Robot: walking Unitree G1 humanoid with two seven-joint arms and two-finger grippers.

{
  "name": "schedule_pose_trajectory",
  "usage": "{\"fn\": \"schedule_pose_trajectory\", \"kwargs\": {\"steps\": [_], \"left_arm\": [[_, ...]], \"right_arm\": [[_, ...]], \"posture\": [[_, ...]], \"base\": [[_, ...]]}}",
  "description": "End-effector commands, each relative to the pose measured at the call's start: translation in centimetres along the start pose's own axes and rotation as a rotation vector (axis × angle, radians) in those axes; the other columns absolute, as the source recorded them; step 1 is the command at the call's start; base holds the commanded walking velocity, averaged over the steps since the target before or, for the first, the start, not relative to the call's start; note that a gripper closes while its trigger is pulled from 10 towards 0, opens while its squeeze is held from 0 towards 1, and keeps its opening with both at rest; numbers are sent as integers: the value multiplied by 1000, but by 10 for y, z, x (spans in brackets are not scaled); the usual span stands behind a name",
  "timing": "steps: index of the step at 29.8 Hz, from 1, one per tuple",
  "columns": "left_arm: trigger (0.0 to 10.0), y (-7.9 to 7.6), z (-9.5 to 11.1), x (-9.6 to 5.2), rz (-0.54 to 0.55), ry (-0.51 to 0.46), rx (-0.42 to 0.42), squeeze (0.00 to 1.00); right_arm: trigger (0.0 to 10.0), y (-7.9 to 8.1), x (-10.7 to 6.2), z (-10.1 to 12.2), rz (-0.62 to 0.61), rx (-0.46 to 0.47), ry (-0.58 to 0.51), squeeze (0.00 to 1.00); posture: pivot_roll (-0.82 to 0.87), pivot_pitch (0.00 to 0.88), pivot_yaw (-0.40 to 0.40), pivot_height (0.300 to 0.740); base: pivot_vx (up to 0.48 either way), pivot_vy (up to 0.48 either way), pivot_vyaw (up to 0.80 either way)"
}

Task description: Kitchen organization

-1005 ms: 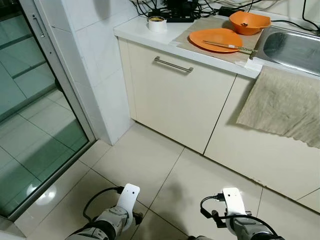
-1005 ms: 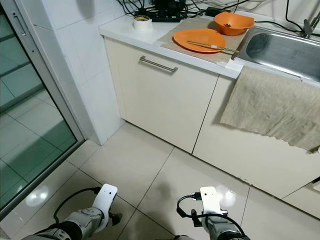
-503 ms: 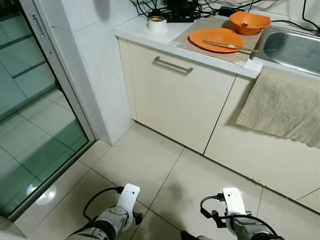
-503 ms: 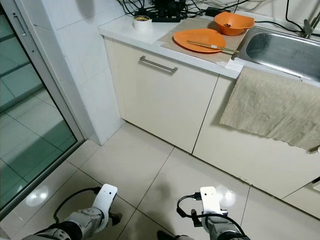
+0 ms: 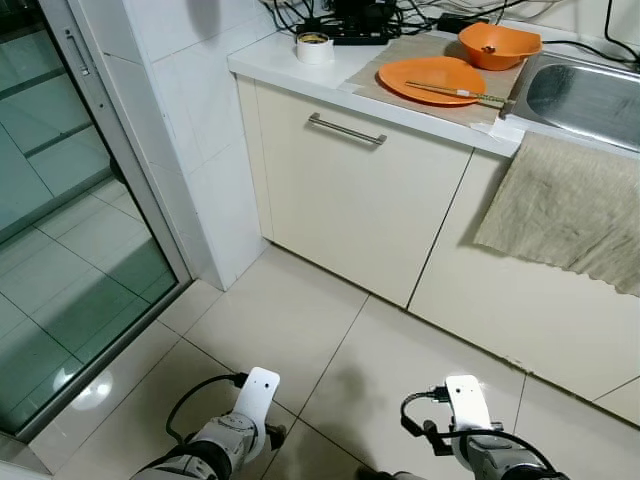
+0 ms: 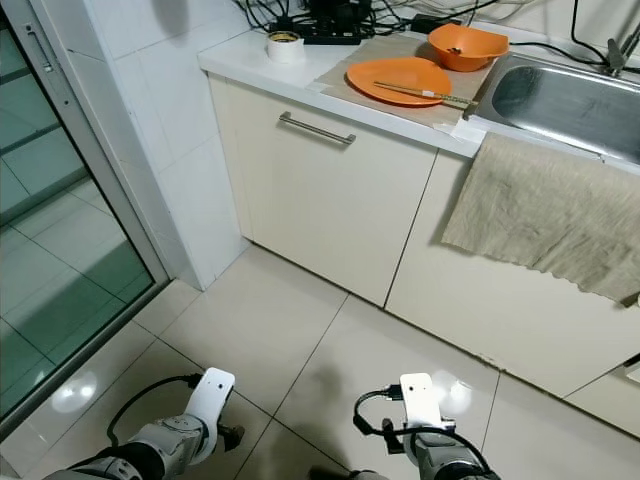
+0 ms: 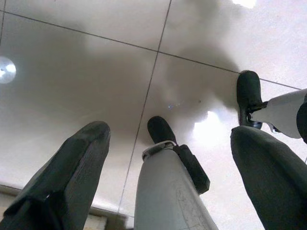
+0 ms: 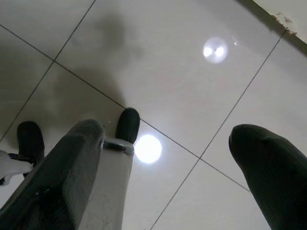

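Note:
An orange plate (image 5: 430,79) with chopsticks (image 5: 462,93) across it lies on the white counter (image 5: 275,60), on a beige mat. Behind the plate sits an orange bowl (image 5: 498,45). A roll of white tape (image 5: 314,47) stands near the counter's left end. Both arms hang low over the tiled floor, the left arm (image 5: 250,400) and the right arm (image 5: 466,405). My left gripper (image 7: 168,134) is open, with only floor and my own legs beyond it. My right gripper (image 8: 165,132) is open too and holds nothing.
A steel sink (image 5: 585,95) sits at the counter's right, with a beige towel (image 5: 565,215) draped over the front edge. Below is a cabinet with a metal handle (image 5: 346,129). A glass sliding door (image 5: 60,230) and a tiled wall corner stand on the left. Black cables (image 5: 350,20) lie behind the tape.

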State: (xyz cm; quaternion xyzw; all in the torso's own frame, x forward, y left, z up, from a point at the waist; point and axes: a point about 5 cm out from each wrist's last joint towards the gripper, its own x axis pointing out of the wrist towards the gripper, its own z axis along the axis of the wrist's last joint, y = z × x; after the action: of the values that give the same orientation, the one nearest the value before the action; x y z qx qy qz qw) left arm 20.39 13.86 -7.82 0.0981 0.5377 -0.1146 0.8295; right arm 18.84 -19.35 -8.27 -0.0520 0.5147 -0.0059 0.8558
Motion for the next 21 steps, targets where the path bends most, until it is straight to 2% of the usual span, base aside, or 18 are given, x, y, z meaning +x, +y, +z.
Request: {"fn": "schedule_pose_trajectory", "kwargs": {"steps": [1,2,3,7,9,10,13,16,20,21], "left_arm": [[10000,13,-40,-2,22,121,-190,0],[10000,26,-49,-3,46,76,-146,0],[10000,28,-53,-4,46,68,-133,0],[10000,25,-54,-4,37,56,-132,0],[10000,22,-50,-3,28,32,-158,0],[10000,21,-46,-3,32,7,-210,0],[10000,22,-45,-3,43,-12,-240,0],[10000,25,-44,-3,101,-27,-115,0],[10000,21,-44,-2,33,-16,-161,0],[10000,20,-39,-2,10,-49,-196,0]], "right_arm": [[10000,15,-4,-45,66,123,193,0],[10000,12,-3,-43,53,163,123,0],[10000,12,-3,-42,53,200,101,0],[10000,12,-3,-42,51,246,89,0],[10000,16,-3,-40,80,197,74,0],[10000,15,-3,-39,55,179,74,0],[10000,14,-3,-38,43,192,67,0],[10000,10,-2,-31,17,166,53,0],[10000,9,-1,-25,5,158,43,0],[10000,6,-1,-14,-24,107,-22,0]], "posture": [[-39,0,26,740],[-78,0,42,740],[-78,0,42,740],[-68,0,39,740],[-62,0,29,740],[-60,0,24,740],[-57,0,22,740],[-50,0,19,740],[-53,0,22,740],[-52,0,26,740]], "base": [[0,0,0],[0,0,0],[0,0,0],[0,0,0],[0,0,0],[0,0,0],[0,0,0],[0,0,0],[0,0,0],[0,0,0]]}}
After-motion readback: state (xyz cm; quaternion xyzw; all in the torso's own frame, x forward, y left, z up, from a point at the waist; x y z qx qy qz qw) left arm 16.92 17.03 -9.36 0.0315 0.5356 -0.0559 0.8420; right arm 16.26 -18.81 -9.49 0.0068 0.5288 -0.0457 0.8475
